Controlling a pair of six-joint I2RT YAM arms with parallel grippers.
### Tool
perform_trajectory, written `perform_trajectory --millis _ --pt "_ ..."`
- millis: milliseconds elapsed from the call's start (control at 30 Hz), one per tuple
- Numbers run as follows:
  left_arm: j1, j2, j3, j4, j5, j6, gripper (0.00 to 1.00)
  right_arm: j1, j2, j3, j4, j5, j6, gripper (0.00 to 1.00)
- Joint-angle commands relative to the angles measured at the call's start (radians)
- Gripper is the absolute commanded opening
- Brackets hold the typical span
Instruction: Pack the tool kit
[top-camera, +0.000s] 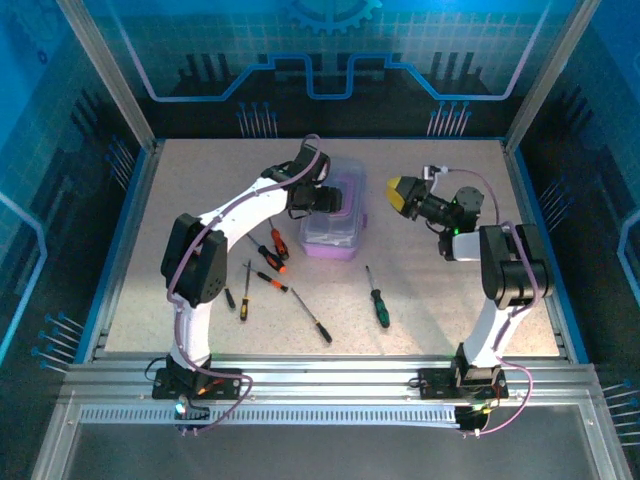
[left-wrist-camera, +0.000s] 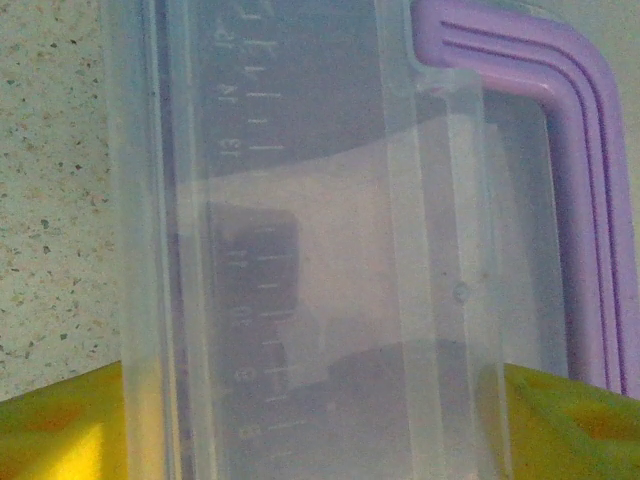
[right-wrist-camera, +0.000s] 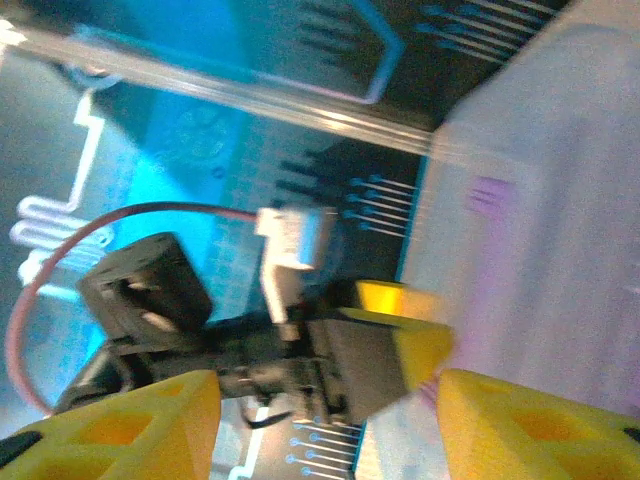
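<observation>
Tool kit case (top-camera: 340, 228) sits on the speckled table (top-camera: 440, 300), right at the left pincer (top-camera: 323, 198), which meets it along the case's left edge. Purple base down, clear top.

Left wrist view: clear lid (left-wrist-camera: 300, 250) with moulded ruler marks runs up between the pincer's two yellow fingers (left-wrist-camera: 50, 435). The purple handle (left-wrist-camera: 575, 150) curves past the right-hand finger. Jaws stand wide, one finger at each side of the lid. Cannot tell whether they press on it or only flank it.

Right pincer (top-camera: 400, 195) is off the case's right side, near but apart from it, tips turned toward it. In the right wrist view, which is blurred, its yellow fingertips (right-wrist-camera: 130, 430) stand well apart with nothing held between them. The left arm's wrist shows beyond the gap, and the pale case (right-wrist-camera: 540, 200) lies ahead of the right-hand fingertip.

Loose tools all lie on the table on the arm-base side of the pincers:
- long slim screwdriver (top-camera: 311, 316), farthest back from the left pincer, lying diagonal
- green-handled screwdriver (top-camera: 376, 297), back from the right pincer and a little to its left, apart from the case
- orange-and-black screwdrivers (top-camera: 278, 243), a loose cluster just back from the left pincer beside that arm's forearm, the nearest close to the case's near-left corner
</observation>
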Motion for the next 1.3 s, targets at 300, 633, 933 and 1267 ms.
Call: perform_trajectory --millis 300,633,933,1267 --pt "-0.037 0.21 0.189 -0.302 0.067 -0.026 0.64 0.002 -0.41 0.003 -1.09 0.369 -0.705 0.64" --pt "-0.058 0.278 0.364 -0.195 0.276 -0.176 0.64 0.0 -0.394 0.004 -1.058 0.257 -0.684 0.69" --pt "-0.075 0.231 0.317 -0.084 0.351 -0.255 0.63 0.006 -0.361 0.018 -1.053 0.26 -0.677 0.74" --pt "-0.076 0.15 0.167 0.063 0.362 -0.338 0.63 0.014 -0.351 0.025 -1.0 0.198 -0.638 0.73"
